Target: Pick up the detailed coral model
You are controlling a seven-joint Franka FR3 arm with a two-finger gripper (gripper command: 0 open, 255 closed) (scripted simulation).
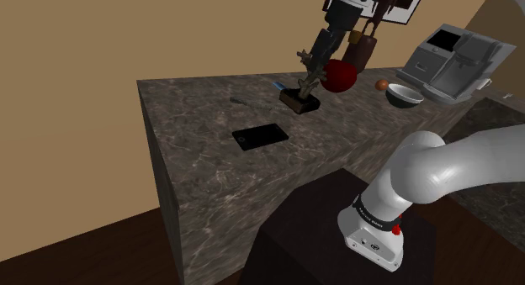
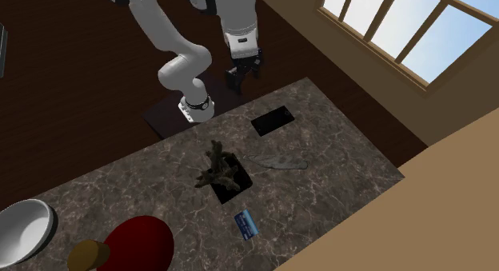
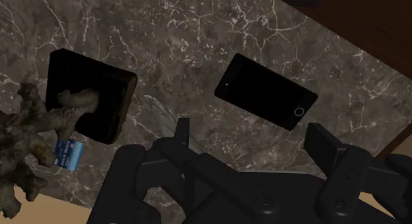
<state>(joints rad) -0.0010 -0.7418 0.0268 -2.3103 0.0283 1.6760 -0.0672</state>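
The coral model [image 1: 304, 83] is a brown, branching piece on a dark square base, standing mid-counter. In the second exterior view the coral model [image 2: 220, 172] is upright between a grey flat piece and the red object. My gripper [image 2: 242, 77] hangs open high above the counter's stand-side edge, nearer the black phone [image 2: 272, 120] than the coral. In the wrist view the gripper [image 3: 251, 138] has its fingers [image 3: 178, 133] apart with nothing between them; the coral model [image 3: 30, 133] and its base lie off to one side, and the phone [image 3: 265, 92] is ahead. In the shoulder view my gripper [image 1: 317, 65] overlaps the coral.
On the dark marble counter [image 1: 210, 161] are a small blue card [image 2: 246, 225], a grey flat leaf-like piece [image 2: 276, 161], a red round object [image 1: 339, 76], a brown jar [image 1: 362, 46], a bowl [image 1: 404, 95], a small orange ball [image 1: 382, 85] and a grey machine [image 1: 454, 60].
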